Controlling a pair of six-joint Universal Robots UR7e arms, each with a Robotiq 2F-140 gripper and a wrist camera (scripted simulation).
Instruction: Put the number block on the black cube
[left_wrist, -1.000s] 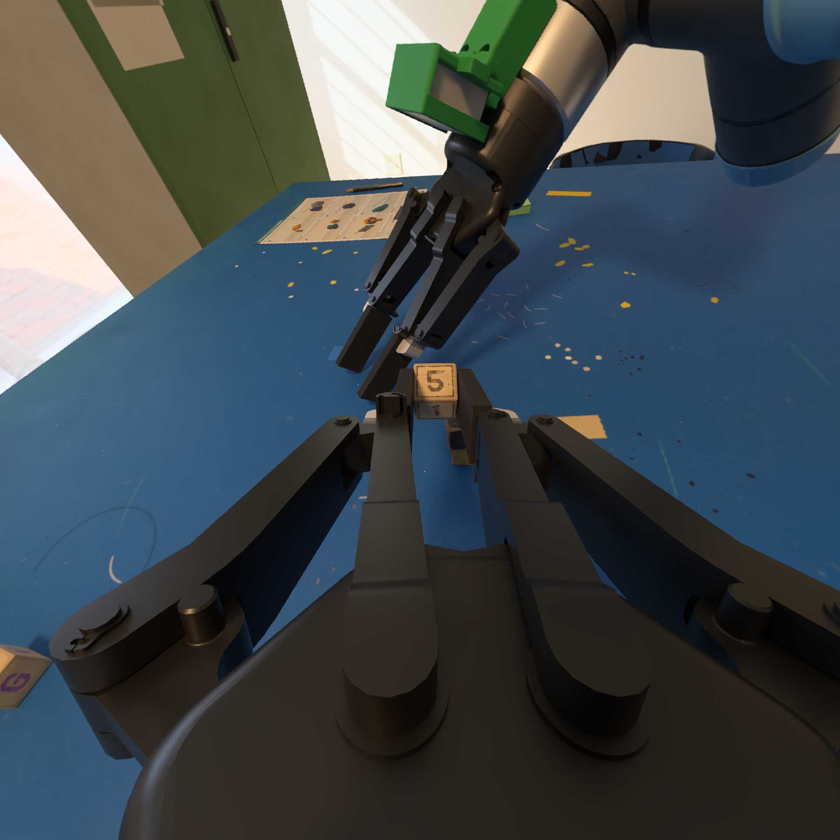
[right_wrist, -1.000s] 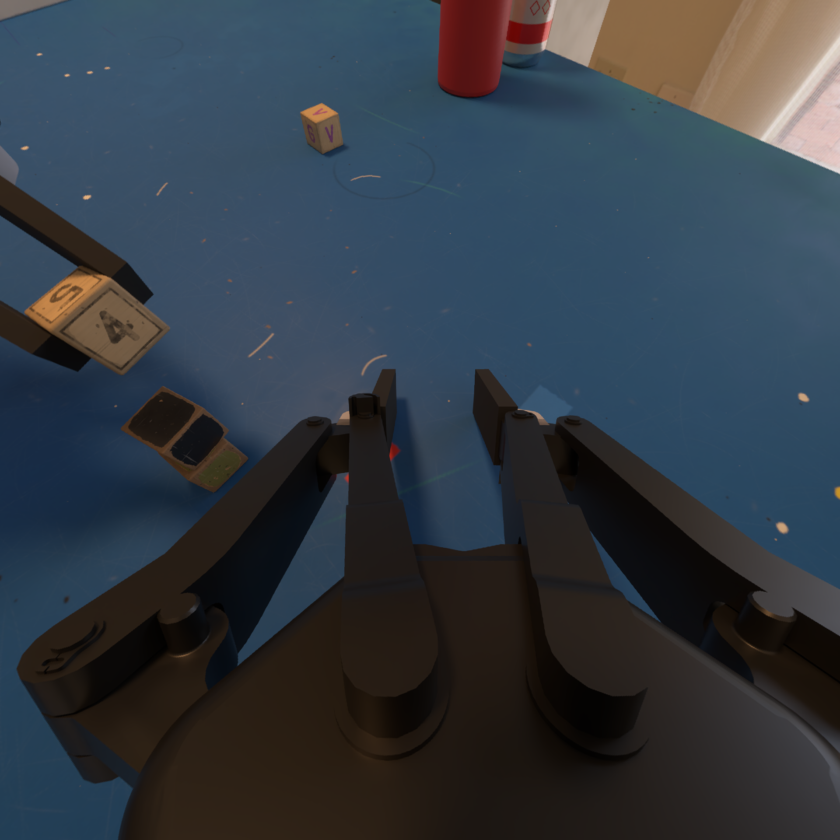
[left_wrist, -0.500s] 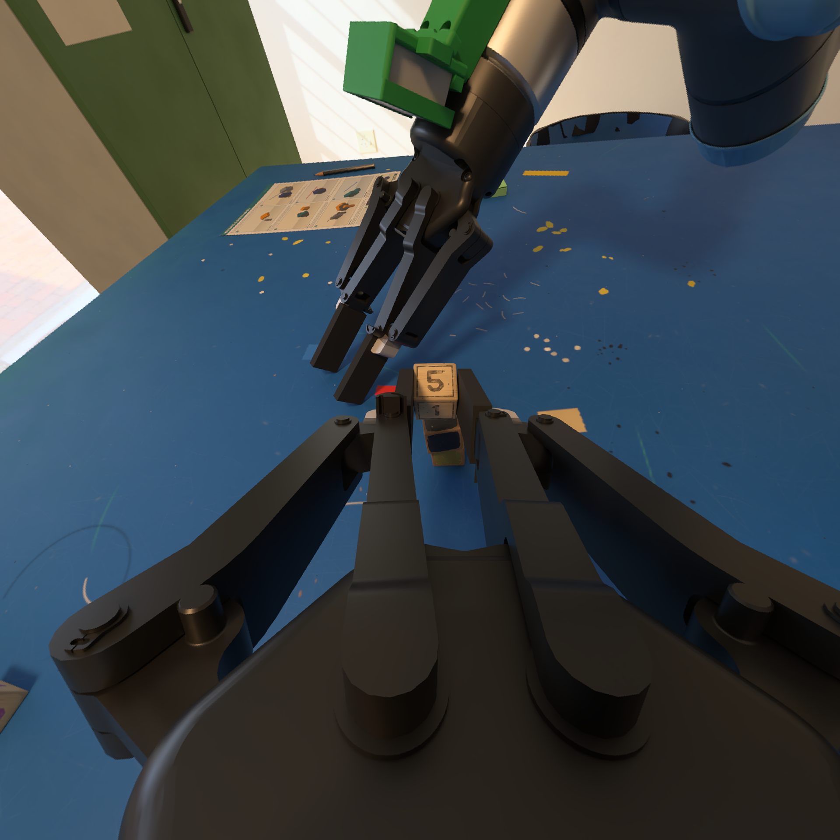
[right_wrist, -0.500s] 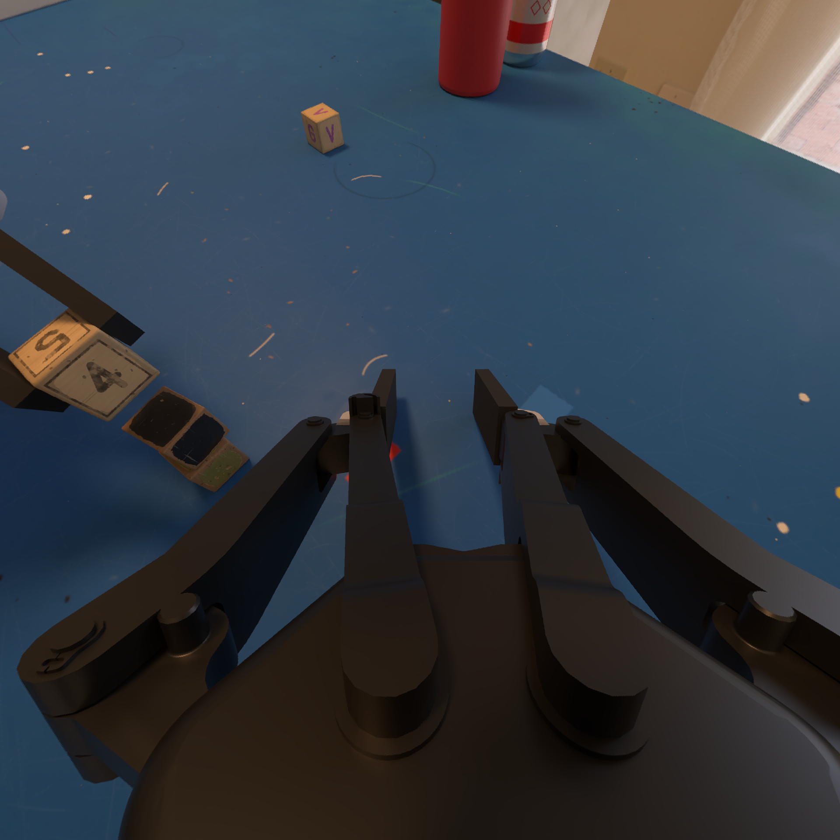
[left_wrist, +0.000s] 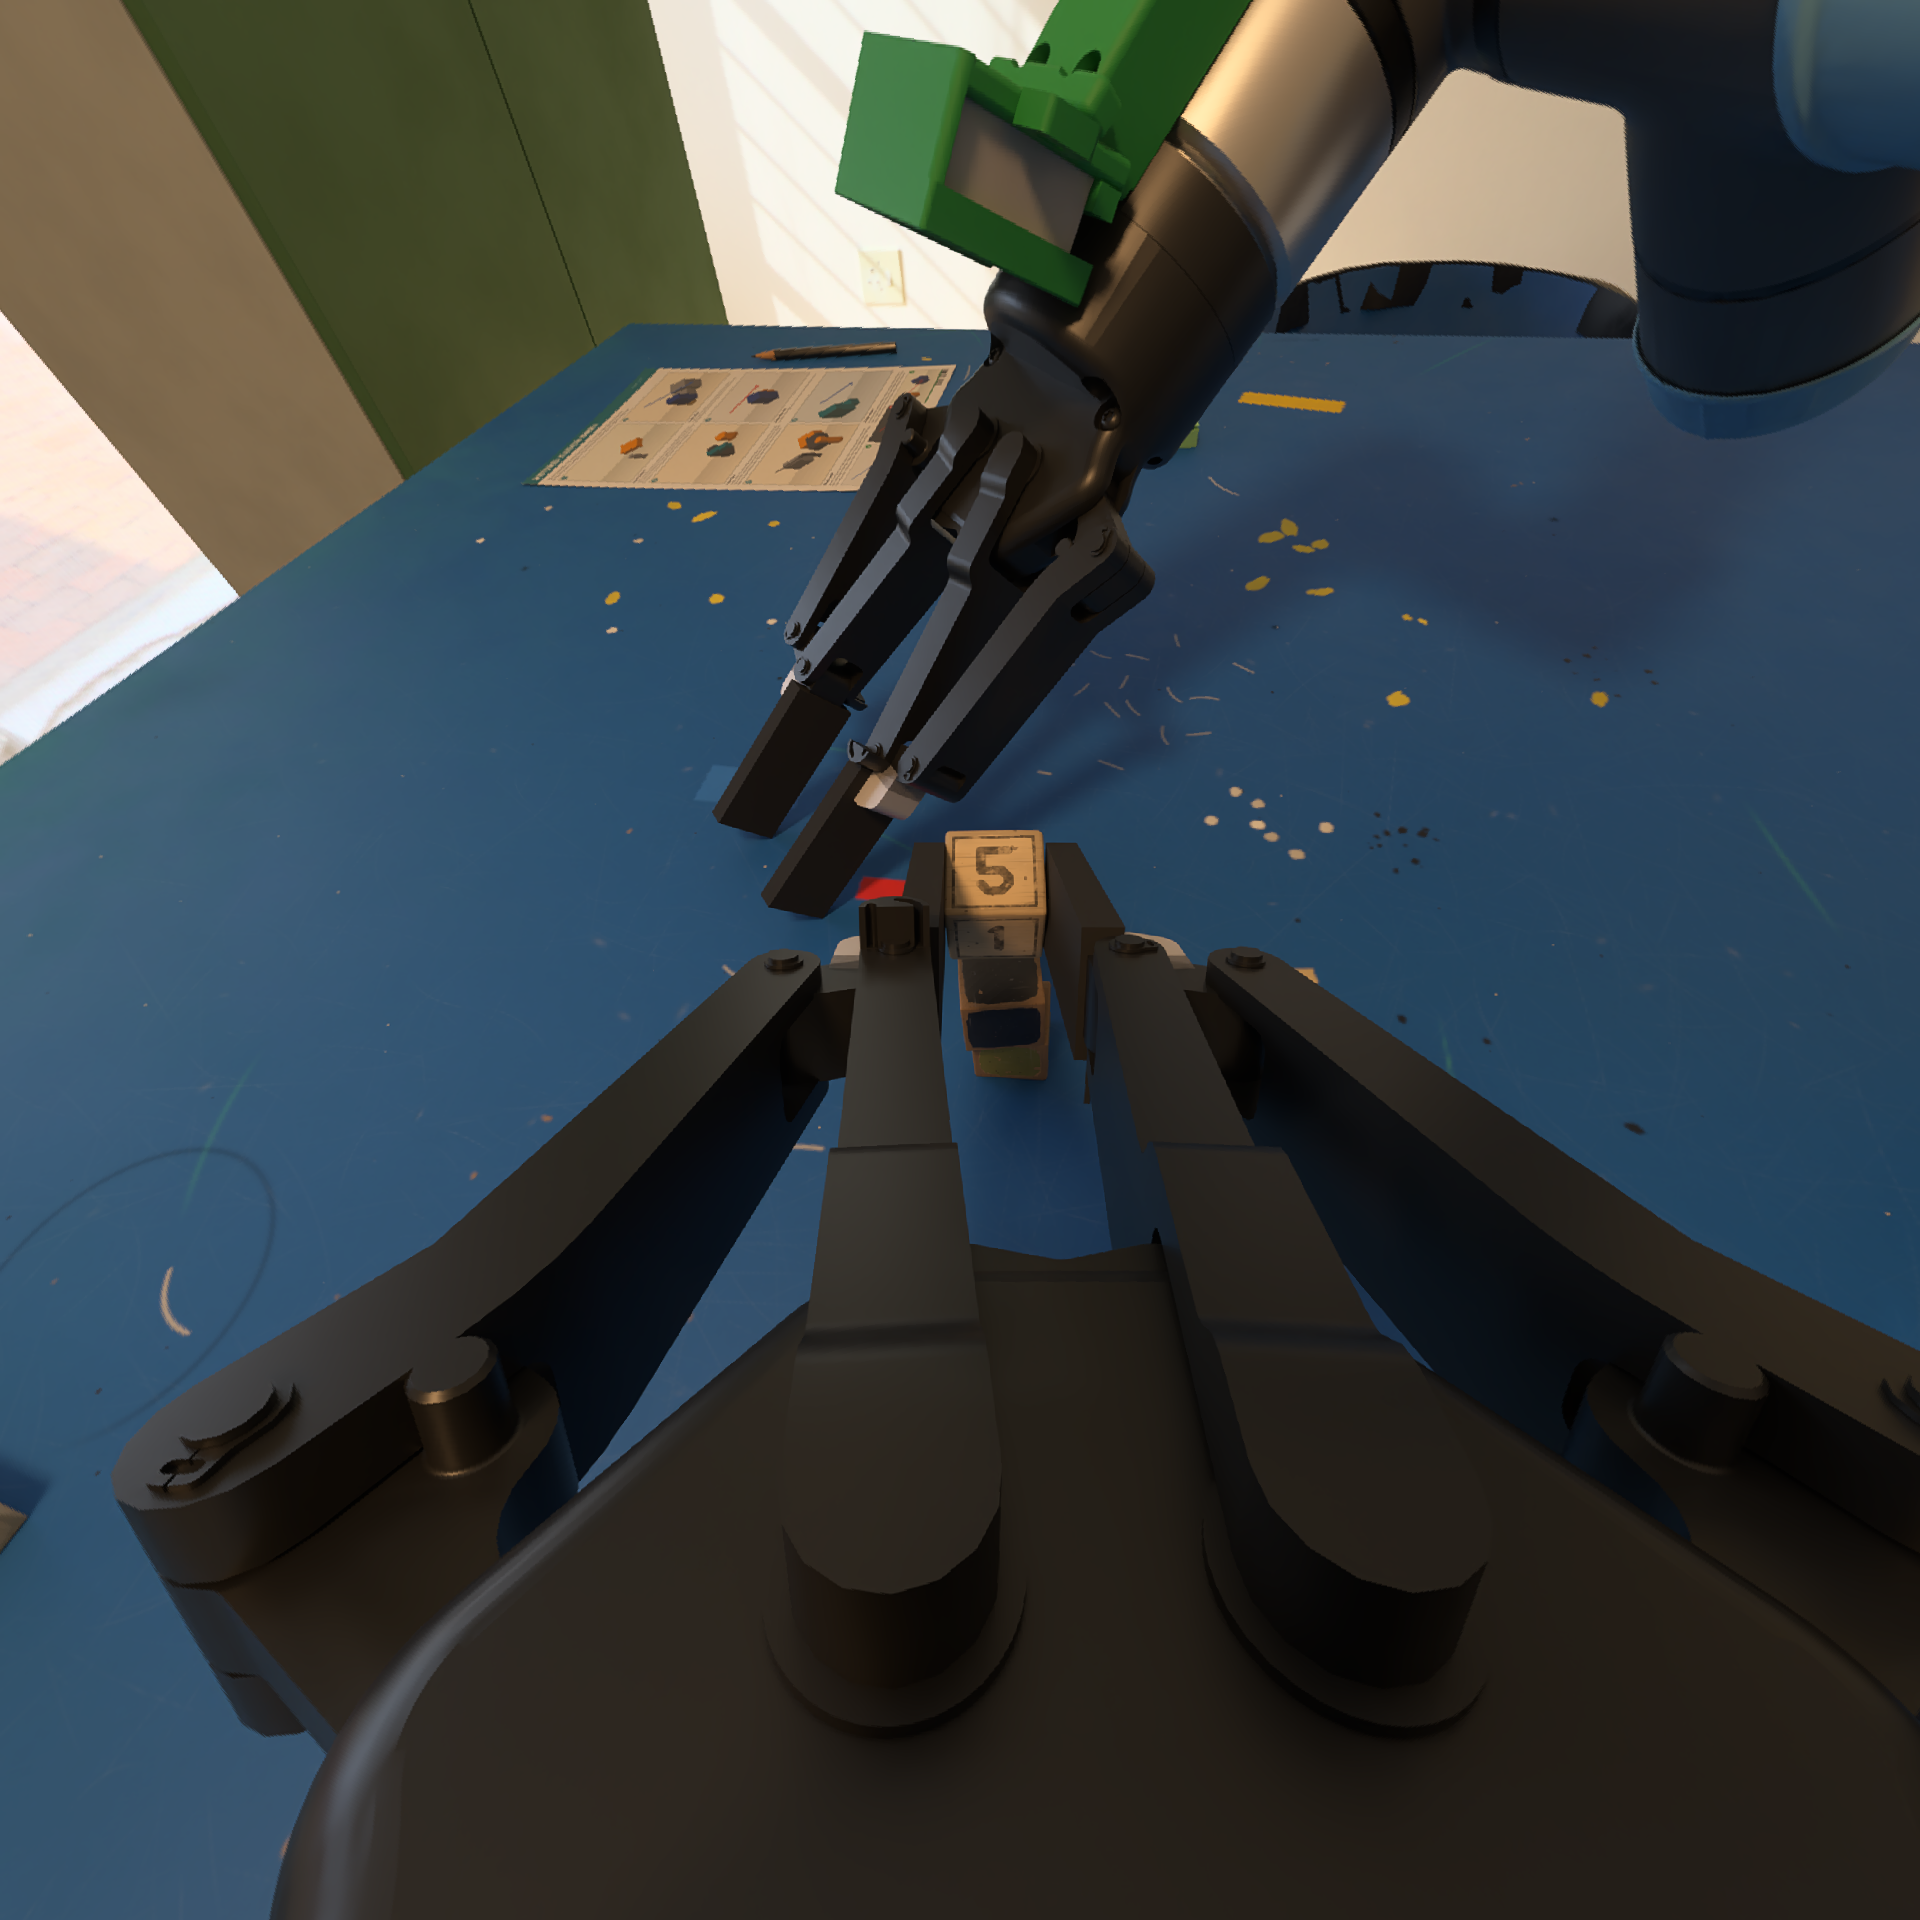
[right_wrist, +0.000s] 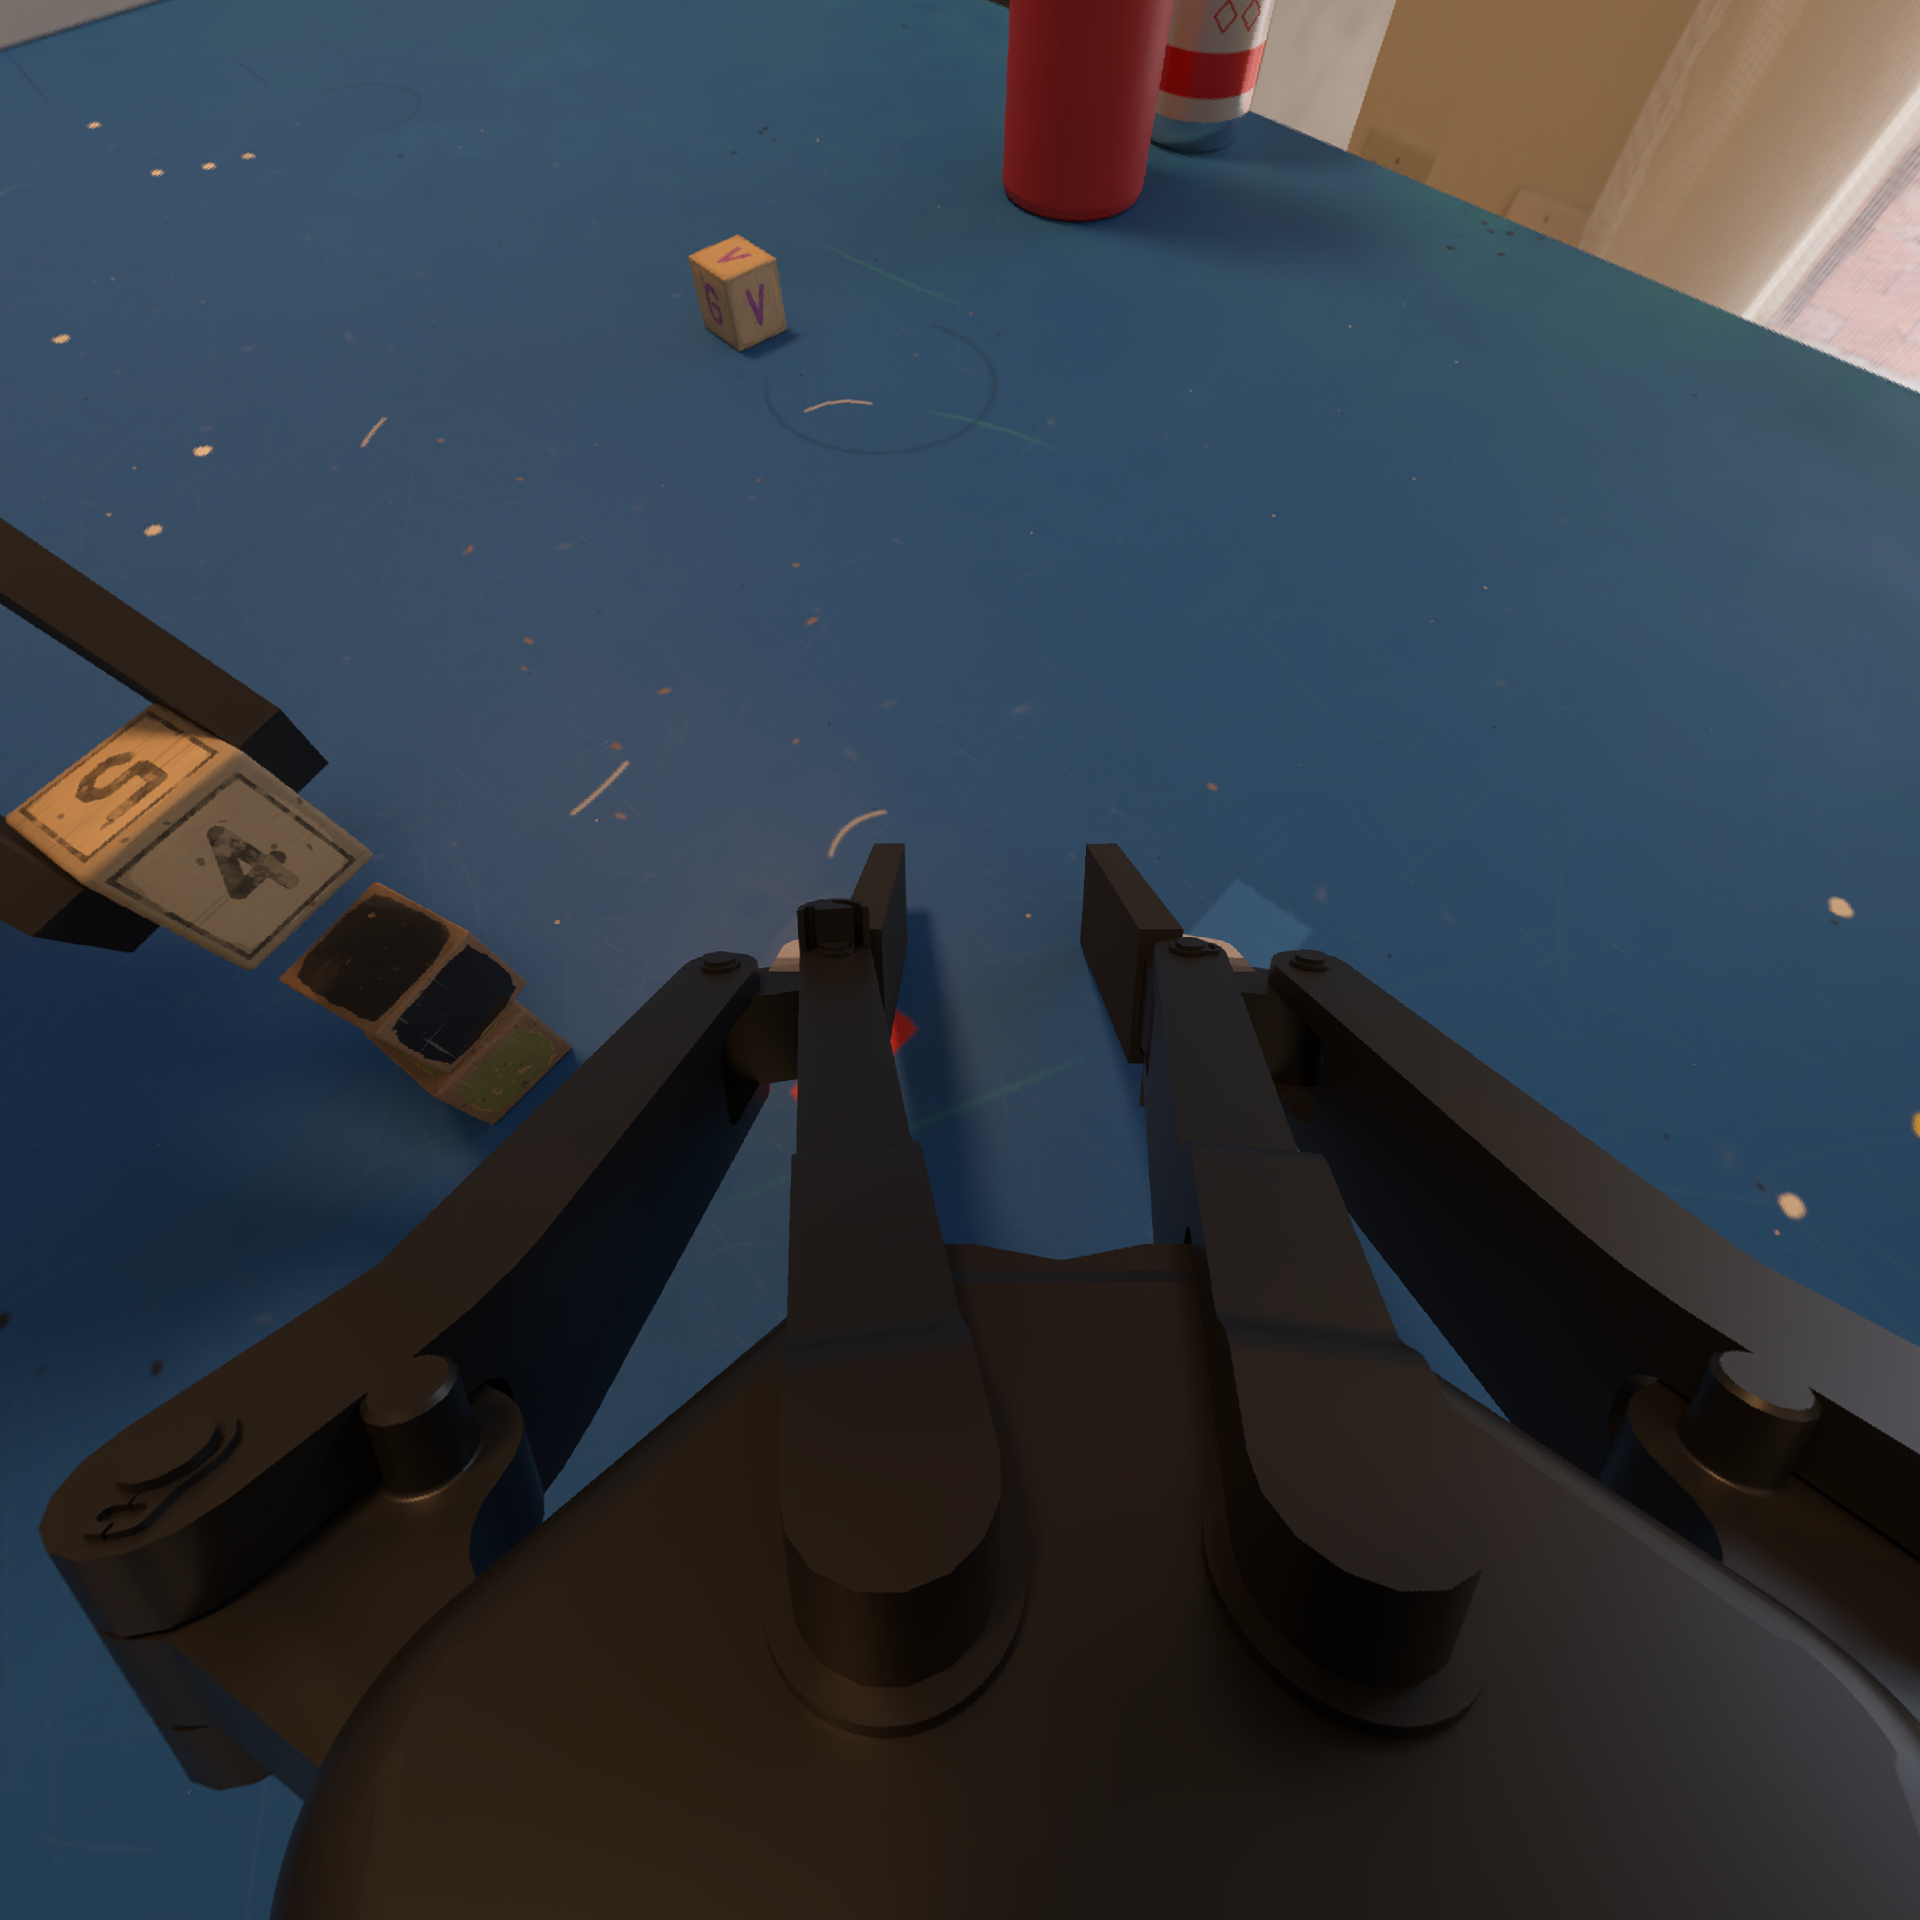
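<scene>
Between the two fingers of our left gripper (left_wrist: 994, 914) we see the pale wooden number block (left_wrist: 994, 881), a cube with dark printed numerals on its faces, clamped at the fingertips. Just below it, apart by a thin gap as the right wrist view shows it, stands the black cube (right_wrist: 410, 985), a worn wooden block with a black-painted face, resting on a blue cube with a green cube below it. From the left wrist view most of that black cube (left_wrist: 1003, 1023) is hidden behind the held block and our fingers; only its near face shows.

Our right gripper (right_wrist: 992, 904) hangs with its fingers apart and nothing between them, its tips close over the table. A small red mark (right_wrist: 902, 1031) on the table is half hidden behind its left finger.

Beyond the right gripper's fingertips sits a second wooden cube with purple letters (right_wrist: 738, 293). Farther off stand a red cylindrical can (right_wrist: 1081, 114) and a silver can with a red band (right_wrist: 1210, 73), both cut off by the picture's top edge, so we cannot tell whether they hold anything.

Past our left fingertips lie a printed sheet with small coloured pictures (left_wrist: 748, 431), too small to make out, and a pencil (left_wrist: 826, 353).
</scene>
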